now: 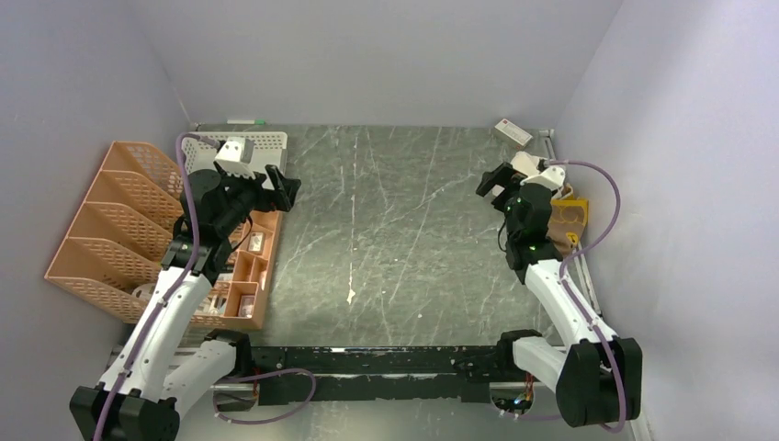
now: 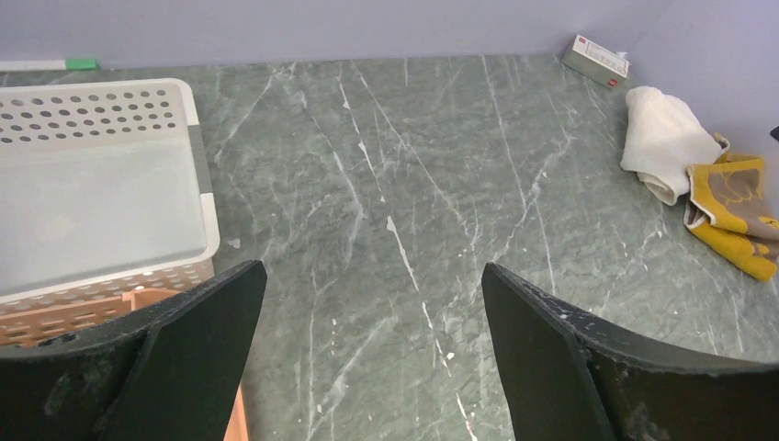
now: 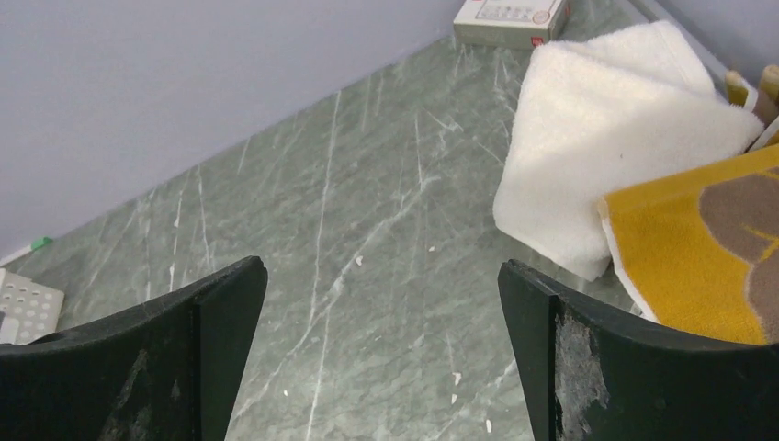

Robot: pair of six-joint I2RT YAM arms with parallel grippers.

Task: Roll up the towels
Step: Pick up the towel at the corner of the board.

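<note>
The off-white towel [image 3: 606,129] lies folded at the table's far right, by the wall. The mustard-yellow towel with brown markings [image 3: 707,257] lies next to it and overlaps its near edge. Both also show in the left wrist view, the white one [image 2: 663,138] and the yellow one [image 2: 735,207]. In the top view both towels show in part, behind the right arm. My right gripper [image 1: 491,184] is open and empty, held above the table just left of the towels. My left gripper [image 1: 280,188] is open and empty at the far left, above the bins.
A small white-and-red box [image 1: 513,131] lies in the back right corner. A white perforated basket [image 2: 92,184] stands at the back left. A peach file rack [image 1: 110,230] and an orange compartment tray [image 1: 248,266] stand along the left edge.
</note>
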